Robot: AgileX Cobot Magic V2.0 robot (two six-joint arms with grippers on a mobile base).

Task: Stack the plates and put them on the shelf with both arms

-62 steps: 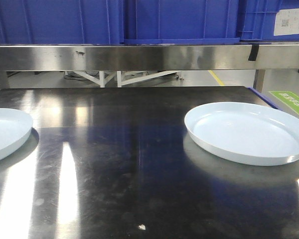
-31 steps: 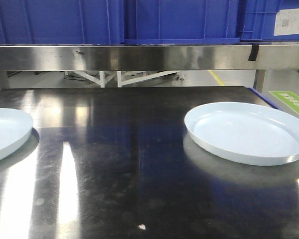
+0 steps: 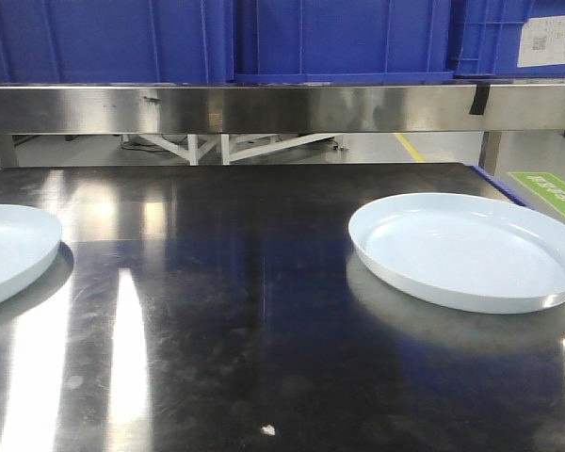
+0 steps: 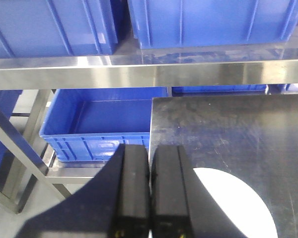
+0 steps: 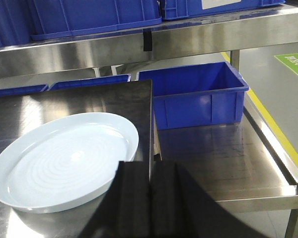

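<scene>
Plainly, left gripper (image 4: 150, 153) and right gripper (image 5: 150, 168) are closed, empty; right must open wide, then take the plate (image 5: 64, 158) rim just left of it.

Observed matte black two-finger left gripper (image 4: 150, 148); flat slab fingers (image 4: 135, 188) with squared tips, sloping outer shoulders; vertical groove down one finger; faint yellowish specks near bottom edge; observed matching black right gripper (image 5: 150, 166); same slab fingers (image 5: 134, 198), smooth faces, dull sheen
</scene>
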